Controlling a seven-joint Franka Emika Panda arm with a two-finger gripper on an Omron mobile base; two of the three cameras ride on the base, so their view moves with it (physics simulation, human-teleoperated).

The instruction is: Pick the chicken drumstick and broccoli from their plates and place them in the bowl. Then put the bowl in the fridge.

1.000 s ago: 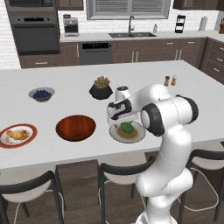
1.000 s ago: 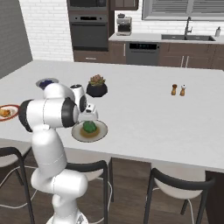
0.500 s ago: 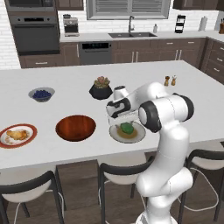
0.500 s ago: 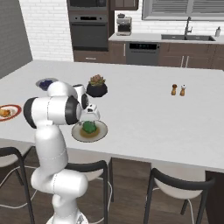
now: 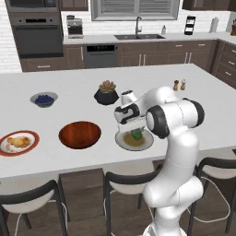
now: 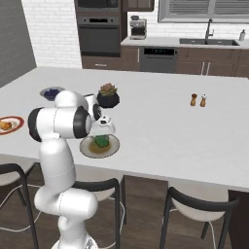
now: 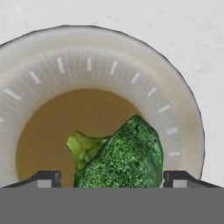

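— Two plates sit on the white surface (image 5: 69, 87) from the left base camera. What's on them?

— The red-rimmed plate (image 5: 5, 148) near the left edge carries the chicken drumstick (image 5: 17, 142). The beige plate (image 5: 125, 143) holds the broccoli (image 5: 137, 134), half hidden under the hand (image 5: 130, 130). The wooden bowl (image 5: 79, 134) lies between the plates, apart from both.

— And the right base camera?

— Same broccoli (image 6: 101, 141) on the beige plate (image 6: 113, 147), with the hand (image 6: 102, 130) right above it; its fingers are too small to make out. The red-rimmed plate (image 6: 14, 124) is cut off by the left edge. The potted succulent (image 6: 107, 96) stands behind the arm.

— Hand camera?

— Broccoli (image 7: 122, 157) lies on the plate's brown centre, its lower part cut off. Both fingertips (image 7: 46, 178) stand spread wide on either side, not touching it.
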